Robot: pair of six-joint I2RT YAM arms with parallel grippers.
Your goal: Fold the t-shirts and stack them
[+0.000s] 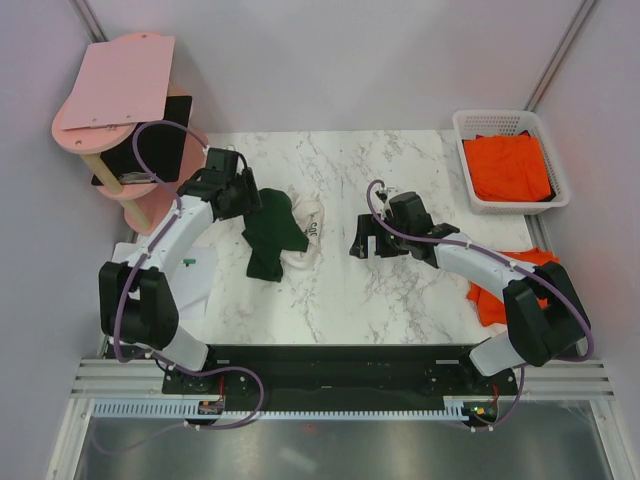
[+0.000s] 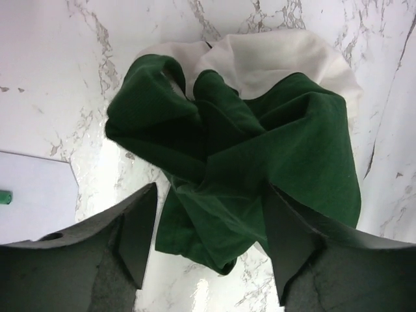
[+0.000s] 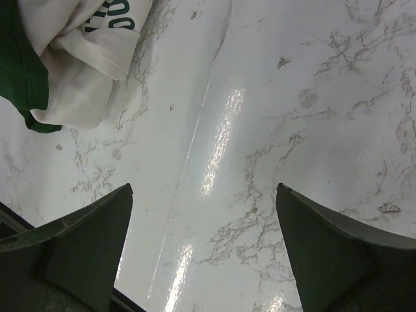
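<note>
Shirt position: you have the crumpled cream-white t-shirt with dark green sleeves (image 1: pixel 280 228) bunched left of centre in the top view, on the white marble tabletop (image 1: pixel 330 300). Your left gripper (image 2: pixel 208 218) hangs directly over its green folds, fingers spread and clamping nothing. Your right gripper (image 3: pixel 205 195) sits right of centre, jaws wide apart above the marble; the shirt's cream hem shows at the upper left of its wrist view. One plain orange t-shirt (image 1: pixel 508 165) lies in the white plastic basket (image 1: pixel 497 115) at upper right. A second orange t-shirt (image 1: pixel 485 305) lies at the right edge. White paper sheets (image 1: pixel 195 280) lie at the left.
</note>
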